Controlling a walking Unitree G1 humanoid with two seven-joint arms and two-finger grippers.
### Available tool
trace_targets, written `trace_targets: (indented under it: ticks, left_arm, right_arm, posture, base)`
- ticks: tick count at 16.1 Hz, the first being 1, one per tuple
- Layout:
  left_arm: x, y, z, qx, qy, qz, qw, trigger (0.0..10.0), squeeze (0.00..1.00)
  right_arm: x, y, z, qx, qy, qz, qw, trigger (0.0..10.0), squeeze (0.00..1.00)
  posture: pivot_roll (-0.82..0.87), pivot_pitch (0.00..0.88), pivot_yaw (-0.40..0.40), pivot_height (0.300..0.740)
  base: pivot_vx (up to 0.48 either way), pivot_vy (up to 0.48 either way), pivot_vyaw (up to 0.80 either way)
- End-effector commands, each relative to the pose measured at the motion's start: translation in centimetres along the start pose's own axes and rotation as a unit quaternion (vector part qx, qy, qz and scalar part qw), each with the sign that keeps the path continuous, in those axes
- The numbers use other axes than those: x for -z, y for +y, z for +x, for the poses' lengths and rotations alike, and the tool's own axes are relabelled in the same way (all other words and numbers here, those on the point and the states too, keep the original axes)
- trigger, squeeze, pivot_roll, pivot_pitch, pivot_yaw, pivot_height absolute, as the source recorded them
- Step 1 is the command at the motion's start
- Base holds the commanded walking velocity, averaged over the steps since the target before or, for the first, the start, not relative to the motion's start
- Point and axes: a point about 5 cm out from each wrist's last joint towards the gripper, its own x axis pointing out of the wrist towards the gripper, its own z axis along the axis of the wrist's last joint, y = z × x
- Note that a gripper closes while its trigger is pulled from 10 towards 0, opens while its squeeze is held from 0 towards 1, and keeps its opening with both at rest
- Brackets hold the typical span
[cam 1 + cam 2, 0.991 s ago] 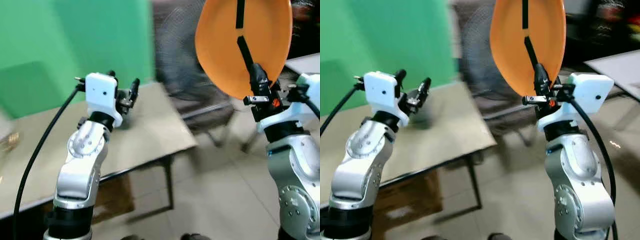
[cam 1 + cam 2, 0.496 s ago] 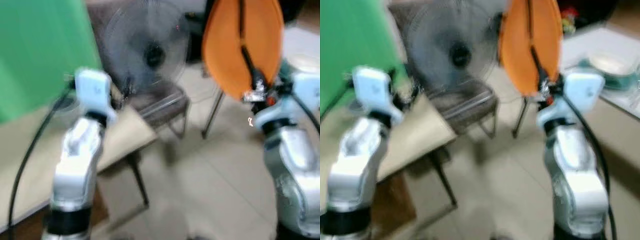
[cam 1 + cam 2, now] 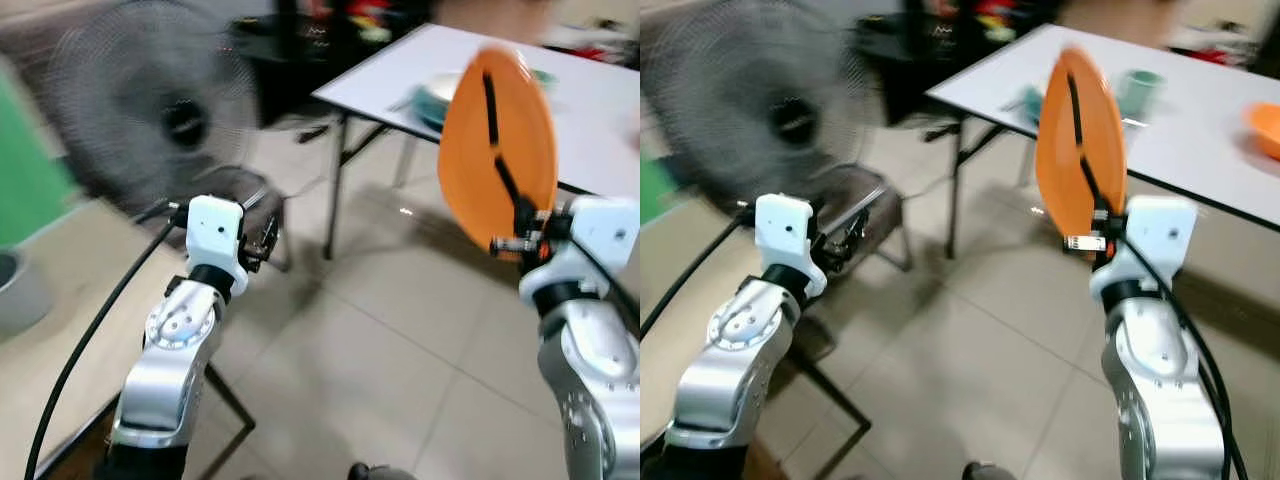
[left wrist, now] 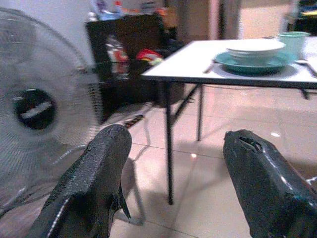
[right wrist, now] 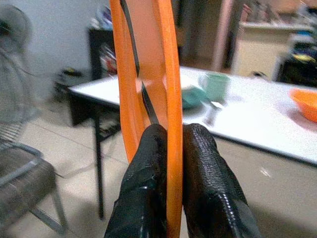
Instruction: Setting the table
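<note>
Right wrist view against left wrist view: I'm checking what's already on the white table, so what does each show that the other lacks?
Right wrist: the orange plate on edge, clamped in the right tool, and an orange bowl on the table. Left wrist: a white bowl stacked on the teal plate, seen above the right-hand finger of the open, empty left tool. Both: the white table, green mug, fan.

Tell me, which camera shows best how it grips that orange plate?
The right wrist view: the right hand pinches the plate by its rim, a finger on each face. The eye views show the plate upright, a black stripe across its face.
</note>
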Motion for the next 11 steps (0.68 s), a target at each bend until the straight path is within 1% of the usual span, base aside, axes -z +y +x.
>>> trace_targets:
  ticks: [1, 2, 3, 4, 6, 7, 8, 9, 10, 11]
  left_arm:
    - [0.3, -0.4, 0.1, 0.000, 0.005, -0.002, 1.000, 10.0, 0.00]
    - [0.0, -0.5, 0.0, 0.002, -0.003, -0.006, 1.000, 10.0, 0.00]
    - [-0.4, -0.5, -0.1, 0.004, -0.010, 0.006, 1.000, 10.0, 0.00]
    - [-0.7, -0.5, -0.2, 0.008, -0.017, 0.009, 1.000, 10.0, 0.00]
    - [-0.8, -0.4, 0.0, 0.026, -0.022, 0.022, 0.999, 10.0, 0.00]
    - [-0.6, -0.4, 0.3, 0.027, -0.026, 0.018, 0.999, 10.0, 0.00]
    - [-0.5, -0.8, 0.5, 0.029, -0.033, 0.002, 0.999, 10.0, 0.00]
    - [-1.0, -1.0, 0.4, 0.025, -0.046, -0.006, 0.999, 10.0, 0.00]
    - [-1.1, -1.0, 0.4, 0.023, -0.047, -0.007, 0.999, 10.0, 0.00]
    - [-1.1, -1.0, 0.1, 0.023, -0.044, -0.001, 0.999, 10.0, 0.00]
  right_arm:
    - [-0.6, 0.1, -0.4, -0.006, -0.016, -0.001, 1.000, 10.0, 0.00]
    - [-0.4, 0.0, -0.3, -0.004, -0.012, -0.002, 1.000, 10.0, 0.00]
    - [-0.4, -0.1, 0.0, -0.002, -0.010, -0.001, 1.000, 10.0, 0.00]
    - [-0.3, 0.0, 0.3, 0.002, -0.010, -0.002, 1.000, 10.0, 0.00]
    - [-0.3, 0.0, 0.3, 0.021, -0.011, 0.002, 1.000, 10.0, 0.00]
    - [-0.5, 0.0, 0.0, 0.024, -0.013, 0.005, 1.000, 10.0, 0.00]
    - [-0.6, 0.2, -0.2, 0.002, -0.015, 0.006, 1.000, 10.0, 0.00]
    - [-0.4, 0.4, -0.2, -0.011, -0.006, 0.004, 1.000, 10.0, 0.00]
    - [-0.4, 0.5, -0.1, -0.016, -0.003, 0.004, 1.000, 10.0, 0.00]
    - [-0.1, 0.5, -0.1, -0.021, 0.005, 0.006, 1.000, 10.0, 0.00]
  posture:
    - [0.01, 0.000, 0.038, 0.740]
    - [0.02, 0.000, 0.034, 0.740]
    - [0.03, 0.000, 0.031, 0.740]
    - [0.04, 0.000, 0.032, 0.740]
    - [-0.01, 0.000, 0.067, 0.740]
    - [-0.02, 0.000, 0.070, 0.740]
    - [-0.01, 0.000, 0.063, 0.740]
    - [0.01, 0.000, 0.045, 0.740]
    - [0.01, 0.000, 0.041, 0.740]
    - [0.03, 0.000, 0.027, 0.740]
  base:
    - [0.000, 0.000, -0.80]
    - [0.000, 0.000, -0.80]
    - [0.000, 0.000, -0.80]
    - [0.000, 0.000, -0.80]
    - [0.000, 0.000, -0.80]
    - [0.000, 0.000, 0.00]
    - [0.000, 0.000, 0.00]
    - [0.000, 0.000, 0.00]
    - [0.000, 0.000, 0.00]
    - [0.000, 0.000, -0.80]
